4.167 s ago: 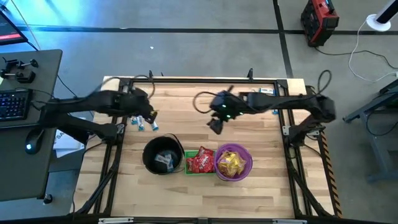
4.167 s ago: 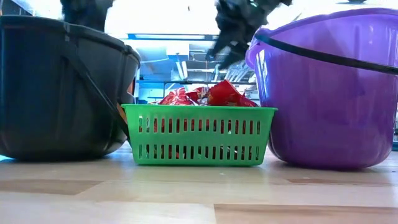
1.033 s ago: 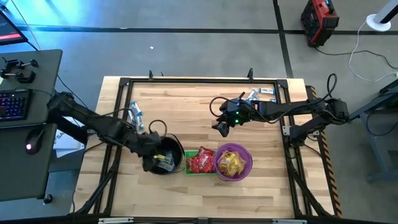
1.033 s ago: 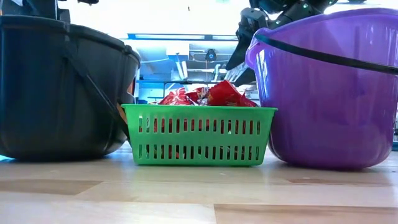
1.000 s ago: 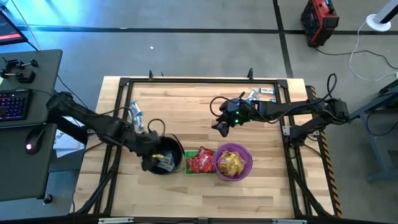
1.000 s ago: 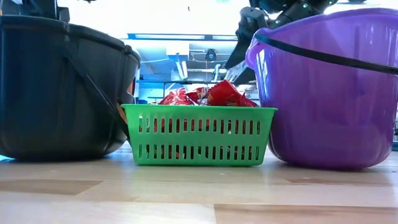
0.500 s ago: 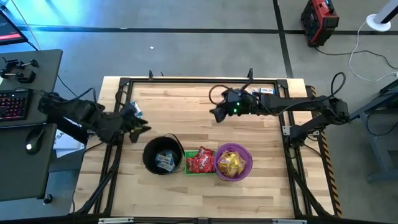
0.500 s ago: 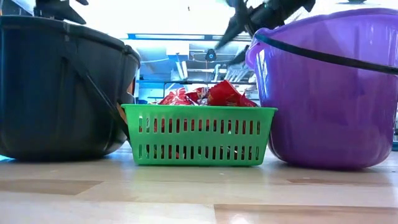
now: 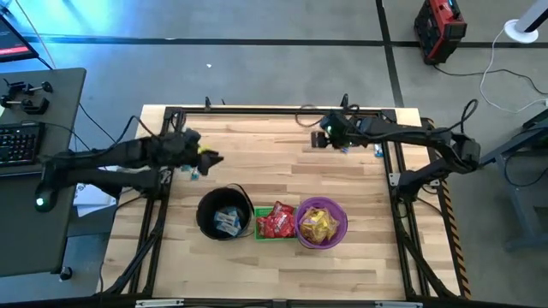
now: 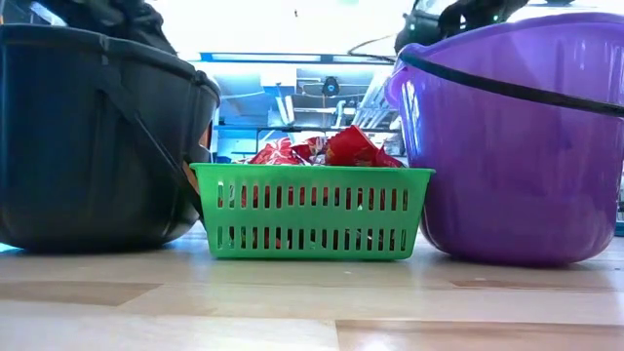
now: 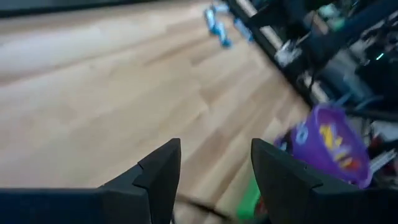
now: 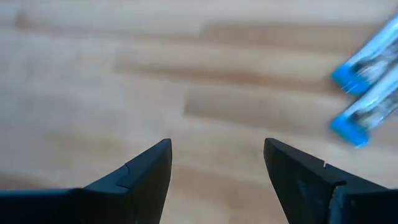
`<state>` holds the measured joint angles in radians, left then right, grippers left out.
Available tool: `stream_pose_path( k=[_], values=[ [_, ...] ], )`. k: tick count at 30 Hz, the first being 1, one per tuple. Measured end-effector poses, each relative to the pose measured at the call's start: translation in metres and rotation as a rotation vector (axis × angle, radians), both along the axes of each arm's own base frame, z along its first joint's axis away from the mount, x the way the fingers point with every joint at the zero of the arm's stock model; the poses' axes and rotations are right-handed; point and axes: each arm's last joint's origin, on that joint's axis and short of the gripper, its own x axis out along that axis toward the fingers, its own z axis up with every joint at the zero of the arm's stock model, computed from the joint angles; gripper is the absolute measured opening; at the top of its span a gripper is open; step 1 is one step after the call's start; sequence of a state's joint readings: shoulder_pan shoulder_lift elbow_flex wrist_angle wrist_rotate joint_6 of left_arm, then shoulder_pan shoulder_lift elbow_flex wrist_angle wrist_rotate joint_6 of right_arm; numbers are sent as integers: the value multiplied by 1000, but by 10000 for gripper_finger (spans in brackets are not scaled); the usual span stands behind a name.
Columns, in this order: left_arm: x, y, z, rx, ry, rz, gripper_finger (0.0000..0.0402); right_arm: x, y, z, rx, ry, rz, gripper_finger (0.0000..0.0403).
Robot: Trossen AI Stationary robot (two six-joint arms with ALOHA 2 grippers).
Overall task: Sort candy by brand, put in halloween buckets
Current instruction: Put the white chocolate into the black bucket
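Loose candy: 2 blue-and-white wrapped candies (image 12: 367,93) lie side by side on bare wood near the table's far right corner; more blue-and-white pieces (image 9: 190,170) lie at the left edge
Sorted candy: blue-and-white in the black pail (image 9: 224,214), red in the green basket (image 9: 275,221), yellow in the purple bucket (image 9: 321,224); the 3 stand in a row around the middle of the table
Right gripper (image 12: 216,163): jaws wide, empty, over the wood just beside the 2 far-right candies
Left gripper (image 11: 214,167): jaws wide, empty, above the table's left side, near the left-edge pieces
Step in hand: judged as reaching for the next blue-and-white piece
Technique: centre 1 candy between the pads, descend until the tips nearly touch the wood, close across the narrow width; avoid catching the neighbouring wrapper
Materials: wrappers thin, glossy, likely slippery; table (image 9: 274,162) of smooth pale planks; basket slotted plastic; pail and bucket smooth, round plastic
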<state>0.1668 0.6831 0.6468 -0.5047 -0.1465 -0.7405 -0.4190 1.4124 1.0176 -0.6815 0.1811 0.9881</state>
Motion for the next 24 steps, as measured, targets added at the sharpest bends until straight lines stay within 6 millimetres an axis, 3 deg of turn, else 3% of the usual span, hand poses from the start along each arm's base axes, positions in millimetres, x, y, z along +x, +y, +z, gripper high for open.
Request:
stream_pose_path(
  k=[4,10,17,24],
  values=[
    [6,23,0,-13,-34,33,186,-16,-29,-9,2,98,-81,248],
    [9,50,-9,-91,-12,170,186,-44,-59,-40,186,311,-202,248],
    [12,61,-8,-123,-65,243,186,-46,-83,-67,241,344,-193,248],
    [13,61,-6,-138,-98,257,186,-40,-87,-92,307,399,-172,248]
  ],
)
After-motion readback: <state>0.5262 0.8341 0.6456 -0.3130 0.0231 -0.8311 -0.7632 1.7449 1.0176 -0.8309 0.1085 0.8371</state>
